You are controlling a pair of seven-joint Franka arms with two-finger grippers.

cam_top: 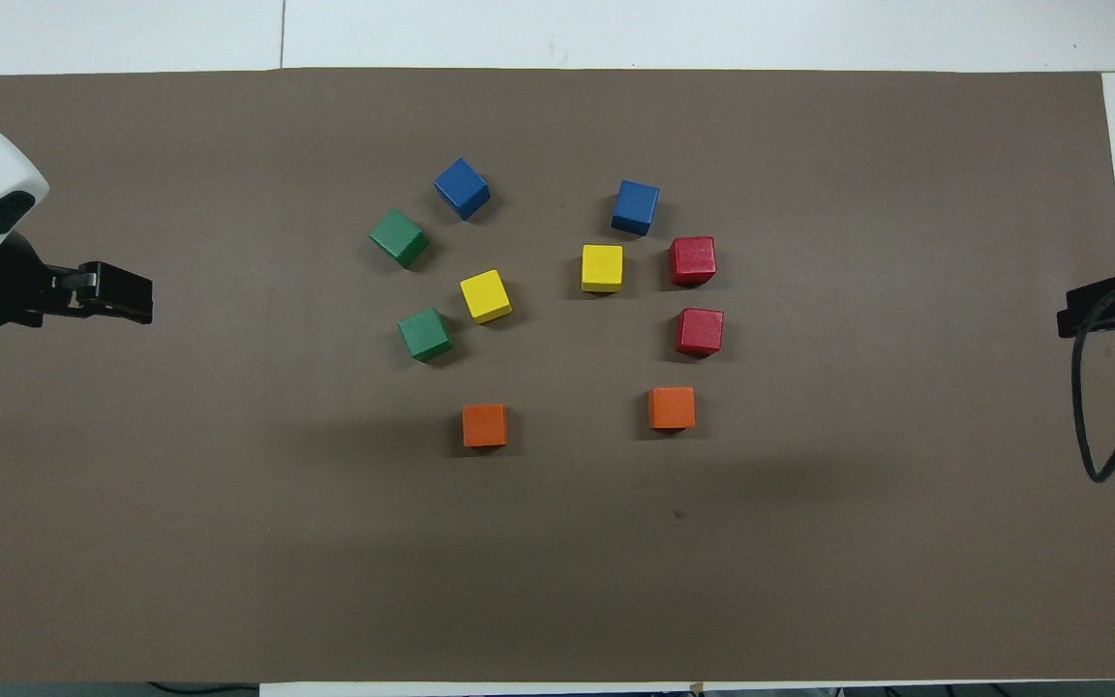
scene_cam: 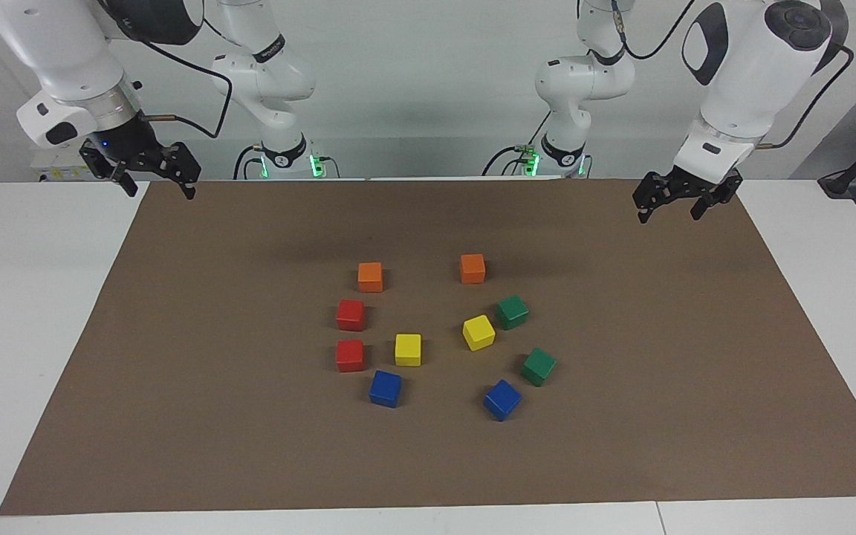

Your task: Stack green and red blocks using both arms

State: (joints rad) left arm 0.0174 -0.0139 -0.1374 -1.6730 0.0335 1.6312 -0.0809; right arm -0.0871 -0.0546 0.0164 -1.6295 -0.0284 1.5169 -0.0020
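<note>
Both hands hang empty in the air with their fingers apart: the left hand [scene_cam: 667, 206] over the edge of the brown mat [scene_cam: 250, 446] at the left arm's end of the counter [scene_cam: 27, 297], the right hand [scene_cam: 154, 181] over the mat's edge at the right arm's end. Each is well away from the blocks.

All ten blocks sit singly on the mat, none stacked. Nearest the robots are two orange blocks [scene_cam: 370, 276] [scene_cam: 472, 268], well apart. Next out, toward the right arm's end, is the nearer red block [scene_cam: 351, 314], and toward the left arm's end the nearer green block [scene_cam: 512, 311], just beside a tilted yellow block [scene_cam: 478, 332]. Farther out sits the second red block [scene_cam: 350, 355], in line with the first and near it, with another yellow block [scene_cam: 408, 349] beside it. The second green block [scene_cam: 539, 366] lies farther out on the left arm's end. Farthest from the robots are two blue blocks [scene_cam: 386, 388] [scene_cam: 502, 400].
</note>
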